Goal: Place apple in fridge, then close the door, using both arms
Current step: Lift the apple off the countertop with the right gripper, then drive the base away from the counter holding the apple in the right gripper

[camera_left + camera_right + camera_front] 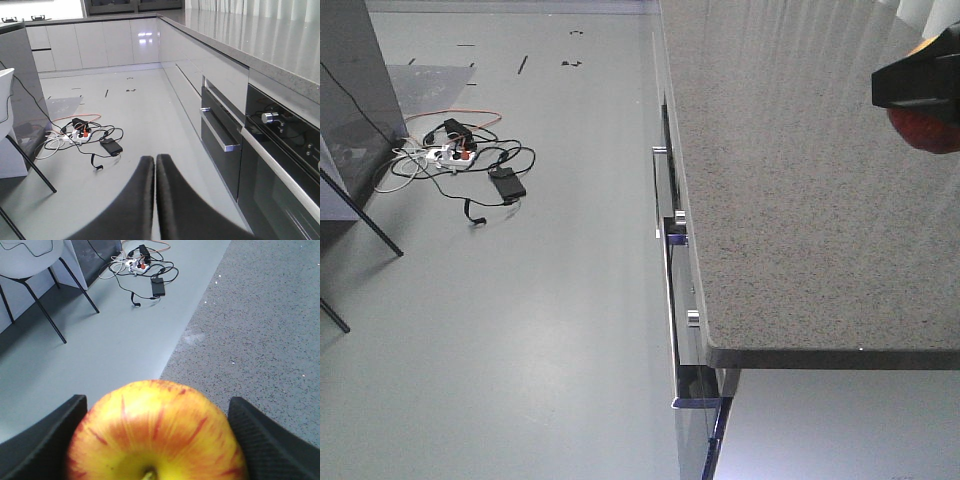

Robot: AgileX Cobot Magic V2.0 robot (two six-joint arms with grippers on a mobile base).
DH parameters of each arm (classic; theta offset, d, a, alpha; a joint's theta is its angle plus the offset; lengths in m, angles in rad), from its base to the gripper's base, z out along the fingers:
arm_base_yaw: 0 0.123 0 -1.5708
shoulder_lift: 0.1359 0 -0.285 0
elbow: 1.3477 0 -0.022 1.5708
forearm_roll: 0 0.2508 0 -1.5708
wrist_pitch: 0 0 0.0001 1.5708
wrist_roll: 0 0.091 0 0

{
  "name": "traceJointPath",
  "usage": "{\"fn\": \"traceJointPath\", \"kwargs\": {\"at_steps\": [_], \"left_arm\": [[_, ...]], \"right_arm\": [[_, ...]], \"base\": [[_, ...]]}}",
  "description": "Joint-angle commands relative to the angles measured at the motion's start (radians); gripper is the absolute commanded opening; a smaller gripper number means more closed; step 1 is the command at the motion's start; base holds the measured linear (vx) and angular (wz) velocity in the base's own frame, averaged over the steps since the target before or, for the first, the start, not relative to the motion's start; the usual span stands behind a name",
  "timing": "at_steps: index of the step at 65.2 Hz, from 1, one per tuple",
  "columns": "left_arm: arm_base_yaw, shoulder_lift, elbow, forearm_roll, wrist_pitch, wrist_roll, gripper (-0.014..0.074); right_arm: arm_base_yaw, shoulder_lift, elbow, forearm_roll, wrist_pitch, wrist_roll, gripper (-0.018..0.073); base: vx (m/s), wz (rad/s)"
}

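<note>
right claw [155, 407]: clamped on apple [156, 440] over desk [265, 315] | left claw [155, 167]: tips pressed together, holding nothing, above floor [140, 115]

Speckled grey stone worktop [800, 200] fills right side, near-left corner low in front view. Small round red-yellow apple [927, 128] above worktop, well in from left edge, wedged between both fingers of black right gripper [155, 440]. Metal bar handles [665, 185] on cabinet front, under left edge. Tangle of black, white and orange cables with white power strip [460, 158] on floor, well left of that edge. Thin black chair legs [360, 213] farther left. Black left gripper [155, 200], fingers pressed together, over floor, left of black glass-fronted oven [280, 170] under worktop.
</note>
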Motion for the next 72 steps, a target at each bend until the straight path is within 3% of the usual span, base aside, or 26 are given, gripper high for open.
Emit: {"fn": "traceJointPath", "kwargs": {"at_steps": [1, 30, 72], "left_arm": [[0.001, -0.016, 0.015, -0.001, -0.071, -0.007, -0.0008], [0.001, -0.016, 0.015, -0.001, -0.071, -0.006, -0.0008], [0.001, -0.016, 0.015, -0.001, -0.071, -0.006, -0.0008]], "right_arm": [[-0.004, -0.02, -0.029, 0.026, -0.067, -0.006, 0.0179], [-0.004, -0.02, -0.029, 0.026, -0.066, -0.006, 0.0179], [-0.004, -0.02, -0.029, 0.026, -0.067, -0.006, 0.0179]], "base": [[0.0, 0.05], [0.0, 0.17], [-0.01, 0.46]]}}
